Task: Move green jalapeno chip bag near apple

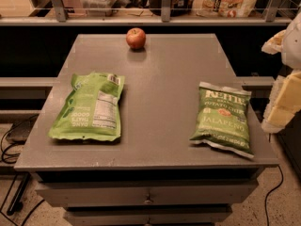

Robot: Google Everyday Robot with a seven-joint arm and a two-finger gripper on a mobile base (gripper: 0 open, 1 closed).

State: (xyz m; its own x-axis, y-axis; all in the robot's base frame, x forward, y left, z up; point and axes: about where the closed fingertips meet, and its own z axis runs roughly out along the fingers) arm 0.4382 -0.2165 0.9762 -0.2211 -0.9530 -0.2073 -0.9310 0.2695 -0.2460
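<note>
The green jalapeno chip bag lies flat on the right side of the grey table, near its front right corner, with "Kettle" and "Jalapeno" in white. The apple, small and red, stands at the far middle of the table, well apart from the bag. My gripper hangs at the right edge of the view, just right of the bag and off the table's side, touching nothing that I can see.
A larger lime-green pouch with a white nutrition label lies on the table's left side. Behind the table runs a railed shelf with containers. Drawers sit under the tabletop. Cables lie on the floor at left.
</note>
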